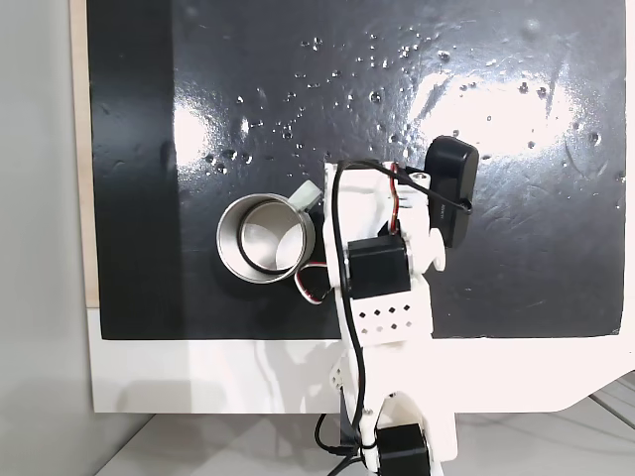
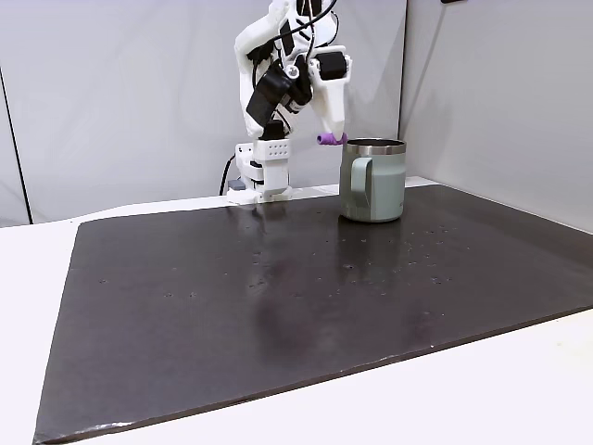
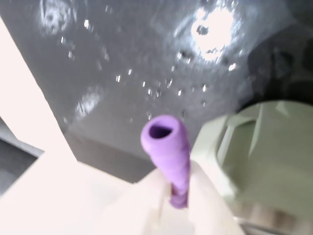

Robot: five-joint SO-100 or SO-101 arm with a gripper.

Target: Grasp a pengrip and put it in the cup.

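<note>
pengrip (image 3: 167, 149) pinched in hand (image 3: 178, 193)

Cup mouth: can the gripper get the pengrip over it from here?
Probably yes. The gripper holds the pengrip up at rim height right beside the cup, and in a fixed view the cup's mouth is open with nothing in between.

Glossy black mat (image 2: 278, 315), grey walls (image 2: 111, 102)

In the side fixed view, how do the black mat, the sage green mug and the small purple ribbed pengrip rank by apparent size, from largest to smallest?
1. Black mat, by far the largest.
2. Sage green mug.
3. Small purple ribbed pengrip, held above the mug's rim between the white fingers, clearly the smallest.
</note>
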